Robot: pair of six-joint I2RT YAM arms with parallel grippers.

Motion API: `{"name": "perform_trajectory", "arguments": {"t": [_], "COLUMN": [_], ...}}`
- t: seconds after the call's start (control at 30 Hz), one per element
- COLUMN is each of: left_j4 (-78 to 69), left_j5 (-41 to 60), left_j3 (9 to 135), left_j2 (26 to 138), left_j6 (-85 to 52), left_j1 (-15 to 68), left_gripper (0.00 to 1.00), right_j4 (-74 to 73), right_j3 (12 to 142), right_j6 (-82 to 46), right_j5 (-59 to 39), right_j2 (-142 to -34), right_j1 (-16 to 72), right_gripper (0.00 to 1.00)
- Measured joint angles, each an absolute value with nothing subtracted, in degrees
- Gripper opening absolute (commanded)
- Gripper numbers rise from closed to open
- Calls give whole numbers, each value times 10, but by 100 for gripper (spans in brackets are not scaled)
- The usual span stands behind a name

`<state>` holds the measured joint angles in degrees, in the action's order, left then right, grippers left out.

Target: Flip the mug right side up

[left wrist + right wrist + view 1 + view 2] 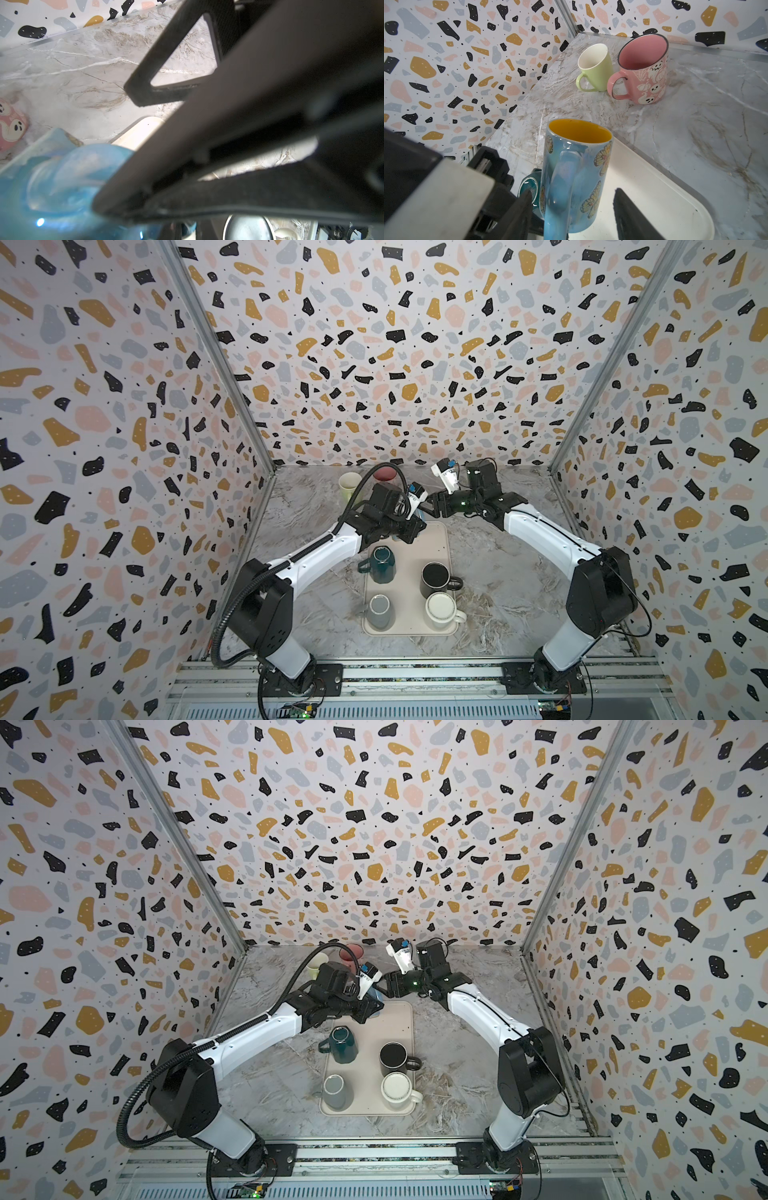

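Tall blue glazed mug w/ butterfly print & yellow inside [583, 149] stands mouth-up at the far end of the cream plastic tray [654, 197], handle toward the right wrist cam. Can't tell whether its base sits on the tray or hangs just above it.

Right fingers [629, 216] are spread wide, one on each side of the mug's handle, w/ nothing gripped. One tip is just beside the mug wall, the other clear of it.

Left fingers [207, 124] are closed together, tips right at the blue mug. The view is too blurred to tell if they pinch any part of it. In both top views the mug is mostly hidden under the left wrist.

Nearer on the tray: dark teal mug [380, 566], black mug [434, 578], grey mug [379, 612], white mug [440, 608].

Pale green mug [593, 68] & pink ghost-print mug [645, 68] stand upright side by side on the marble-look counter [695, 124], far left corner.
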<state>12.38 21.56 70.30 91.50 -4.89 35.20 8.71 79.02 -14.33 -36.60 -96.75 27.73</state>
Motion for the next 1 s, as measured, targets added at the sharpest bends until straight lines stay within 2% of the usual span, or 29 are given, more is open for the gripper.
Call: {"name": "perform_trajectory", "arguments": {"t": [0.23, 0.43, 0.73, 0.9, 1.0], "left_j4": [124, 124, 130, 137, 137], "left_j5": [207, 202, 176, 159, 155], "left_j3": [703, 703, 703, 703, 703], "left_j2": [915, 913, 910, 909, 909], "left_j6": [-41, -36, -30, -26, -27], "left_j1": [357, 362, 365, 367, 368], "left_gripper": [0, 0, 0, 0, 0], "right_j4": [93, 109, 131, 138, 138], "right_j3": [796, 823, 846, 850, 850], "right_j6": [-143, -143, -145, -156, -156], "right_j5": [-367, -365, -366, -370, -370], "right_j2": [-996, -1017, -1028, -1028, -1030], "right_j1": [288, 292, 297, 304, 303], "right_gripper": [60, 53, 29, 3, 0]}}
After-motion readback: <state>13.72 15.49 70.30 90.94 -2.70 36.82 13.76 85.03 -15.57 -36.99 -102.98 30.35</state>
